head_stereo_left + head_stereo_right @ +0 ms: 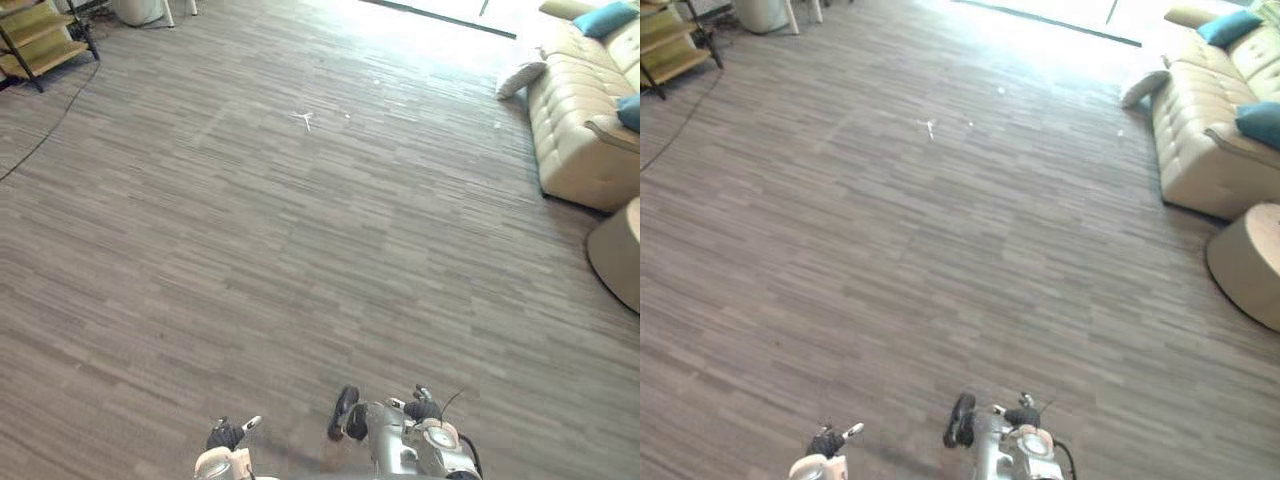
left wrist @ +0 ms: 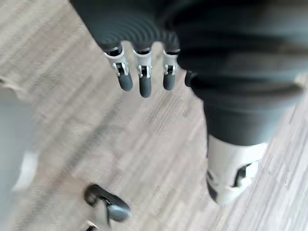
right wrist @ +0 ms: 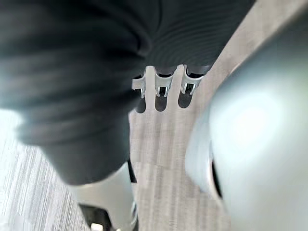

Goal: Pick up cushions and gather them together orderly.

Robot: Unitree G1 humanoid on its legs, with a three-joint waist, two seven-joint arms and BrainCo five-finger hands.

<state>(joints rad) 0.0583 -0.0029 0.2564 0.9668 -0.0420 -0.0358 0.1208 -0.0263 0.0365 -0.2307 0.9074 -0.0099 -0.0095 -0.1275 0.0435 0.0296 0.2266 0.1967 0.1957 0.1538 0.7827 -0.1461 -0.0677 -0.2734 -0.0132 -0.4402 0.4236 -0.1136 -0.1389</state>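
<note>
A grey plank floor point(image 1: 250, 250) is stretching across the room, bare over most of its width. A cream tufted sofa point(image 1: 580, 130) is standing at the far right, and a round beige stool point(image 1: 618, 255) is sitting on the floor just in front of its near end. A wooden shelf point(image 1: 38, 42) on a dark frame is standing in the far left corner, well apart from the sofa. The cushions are all lying over at the sofa. A white cushion point(image 1: 520, 78) is resting on the floor, leaning against the sofa's far end. A teal cushion point(image 1: 604, 17) is lying up on the sofa's seat near that end. A second teal cushion point(image 1: 630, 110) is sitting further along the seat, at the right edge of the view. A small white scrap point(image 1: 303, 119) is lying alone on the floor, between the shelf and the sofa. The left hand point(image 2: 140, 72) is hanging over bare floor with its fingers point(image 2: 144, 86) straight, side by side and slightly apart, holding nothing. The right hand point(image 3: 166, 86) is hanging likewise over the floor, its fingers point(image 3: 160, 98) relaxed, pointing downwards and empty, far from every cushion.
</note>
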